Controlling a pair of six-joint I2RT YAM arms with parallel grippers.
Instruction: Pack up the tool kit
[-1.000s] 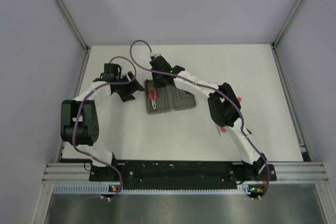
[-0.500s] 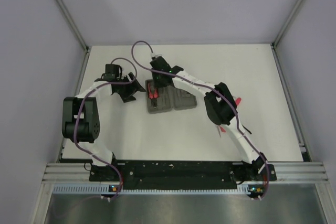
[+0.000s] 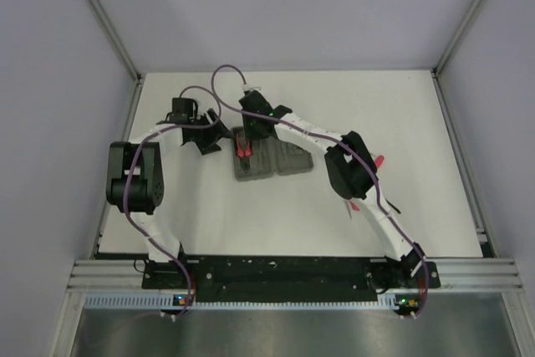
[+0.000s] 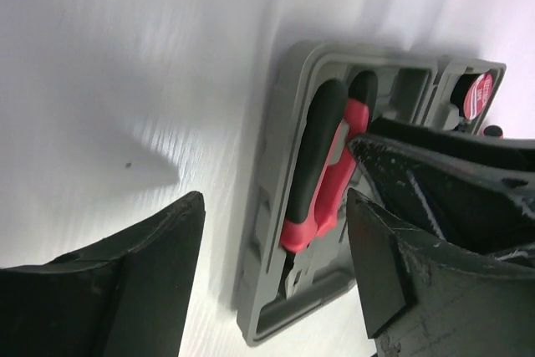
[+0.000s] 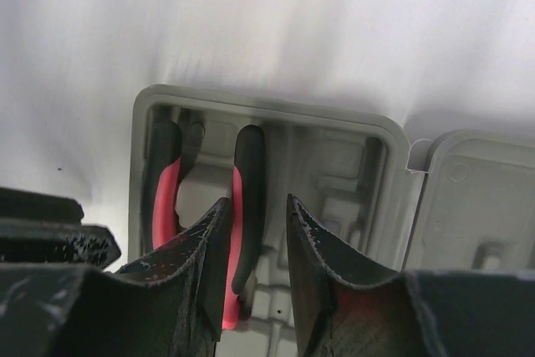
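Observation:
The grey case (image 3: 280, 160) lies open near the middle of the table. The red-and-black pliers (image 3: 242, 150) lie in its left half. In the right wrist view the pliers (image 5: 249, 173) sit in the moulded tray (image 5: 334, 165). My right gripper (image 5: 257, 202) is narrowly open, and its jaws straddle the pliers' right handle from above. My left gripper (image 4: 274, 202) is wide open and empty, with the case's left rim (image 4: 267, 206) and the pliers (image 4: 330, 173) between its fingers. In the top view both grippers, left (image 3: 216, 138) and right (image 3: 248, 135), hover at the case's left end.
The case lid (image 5: 476, 198) lies flat to the right of the tray. A red round thing with a white label (image 4: 478, 94) shows in the case's right half. Small red items (image 3: 380, 159) lie on the table, partly hidden by the right arm.
The pliers and case have settled flatter and slightly farther back. My left arm has moved right and closer to the case. My right gripper has stayed over the pliers.

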